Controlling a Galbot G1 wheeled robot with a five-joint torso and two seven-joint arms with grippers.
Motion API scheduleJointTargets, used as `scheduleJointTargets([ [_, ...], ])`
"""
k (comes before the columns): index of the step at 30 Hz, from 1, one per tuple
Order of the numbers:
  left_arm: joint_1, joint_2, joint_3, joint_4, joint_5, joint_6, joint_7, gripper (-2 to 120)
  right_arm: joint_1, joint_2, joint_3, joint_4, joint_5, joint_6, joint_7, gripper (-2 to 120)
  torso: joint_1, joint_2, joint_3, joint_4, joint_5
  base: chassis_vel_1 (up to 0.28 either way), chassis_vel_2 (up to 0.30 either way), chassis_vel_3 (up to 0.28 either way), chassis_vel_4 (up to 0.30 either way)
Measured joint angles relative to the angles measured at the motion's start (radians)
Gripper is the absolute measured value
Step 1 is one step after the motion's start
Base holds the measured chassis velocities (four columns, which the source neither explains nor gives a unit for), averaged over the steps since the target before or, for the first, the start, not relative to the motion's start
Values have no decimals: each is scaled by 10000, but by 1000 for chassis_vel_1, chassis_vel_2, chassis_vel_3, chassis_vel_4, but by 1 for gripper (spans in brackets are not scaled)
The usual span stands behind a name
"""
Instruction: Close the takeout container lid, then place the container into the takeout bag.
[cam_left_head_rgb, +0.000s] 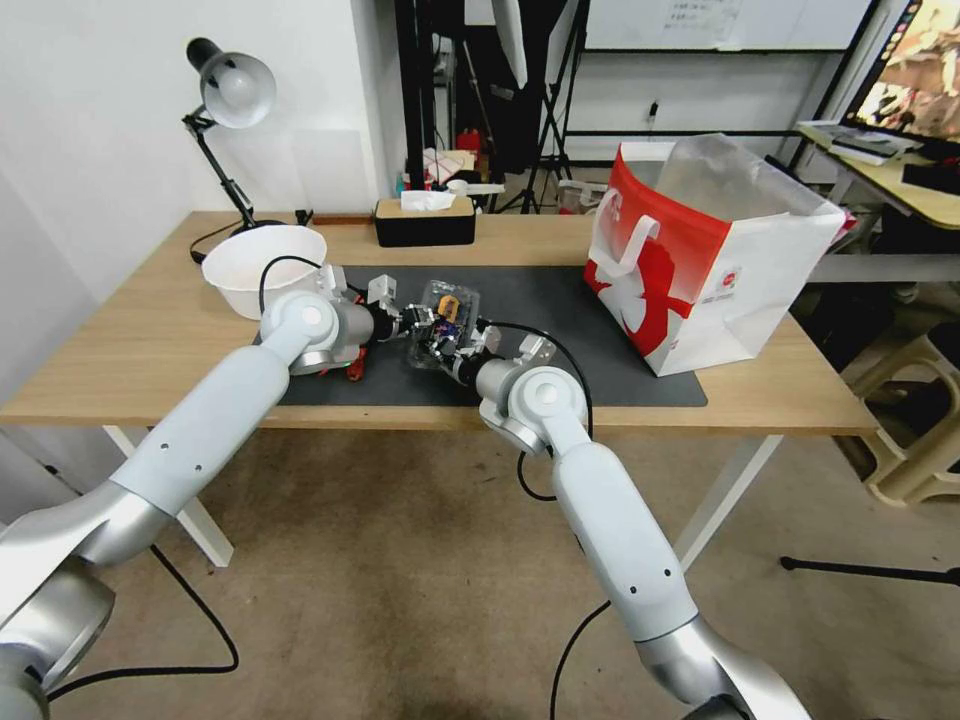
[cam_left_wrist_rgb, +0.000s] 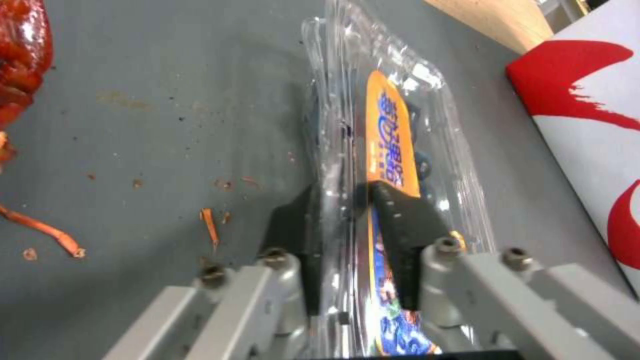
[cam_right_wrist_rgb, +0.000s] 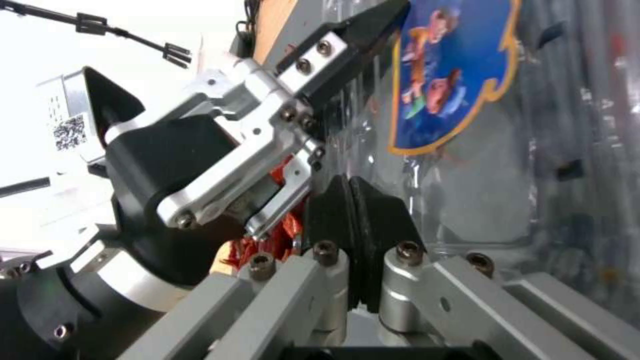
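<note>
Left gripper (cam_left_wrist_rgb: 343, 200) clamps the lid (cam_left_wrist_rgb: 393, 140) (closing underway); right gripper (cam_right_wrist_rgb: 351, 210) pinched together at the container (cam_left_head_rgb: 445, 325). Bag (cam_left_head_rgb: 700, 250) awaits.

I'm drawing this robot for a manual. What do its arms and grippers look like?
Both arms are glossy white tubes with silver joints and loose black cables. The left gripper and right gripper have grey metal linkages with hex bolts and black wedge jaws; a QR-code sticker marks the left wrist.

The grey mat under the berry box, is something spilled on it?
Yes. Orange-brown crumbs and strands lie scattered over the mat beside the berry box, which the left gripper pinches. They look like food scraps.
</note>
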Motion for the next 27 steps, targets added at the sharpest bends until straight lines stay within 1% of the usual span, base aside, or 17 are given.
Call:
scheduleJointTargets([
  [1,0,0,1,3,1,-2,0,19,0,1,0,-3,-2,0,-4,0,0,0,0,0,0,0,0,0,0],
  [2,2,-3,4,8,3,-9,0,11,0,11,1,-8,-13,0,-12,0,1,0,0,0,0,0,0,0,0],
  [4,2,-5,4,9,4,-12,0,9,0,12,1,-8,-13,0,-13,0,0,0,0,0,0,0,0,0,0],
  [5,4,-10,4,12,5,-17,0,1,0,17,1,-9,-16,-1,-14,0,0,0,0,-1,0,0,0,0,0],
  [6,9,-20,4,14,6,-27,3,1,-1,24,1,-9,-18,-5,-15,0,0,0,0,0,0,0,0,0,0],
  [21,12,-98,-23,57,6,-197,-12,0,-109,-77,-31,209,-17,-63,-7,0,1,0,0,-1,0,0,0,0,0],
  [24,39,-111,-35,60,8,-225,-14,0,-441,-412,-144,755,-63,-101,5,0,0,0,-1,0,1,0,0,0,0],
  [25,39,-111,-35,60,8,-225,-14,0,-441,-412,-144,755,-63,-101,5,0,0,0,-1,0,1,0,0,0,0],
  [27,69,-109,-53,56,13,-237,-16,0,-799,-819,-239,1325,-139,-90,-3,0,0,0,0,-1,1,0,0,0,0],
])
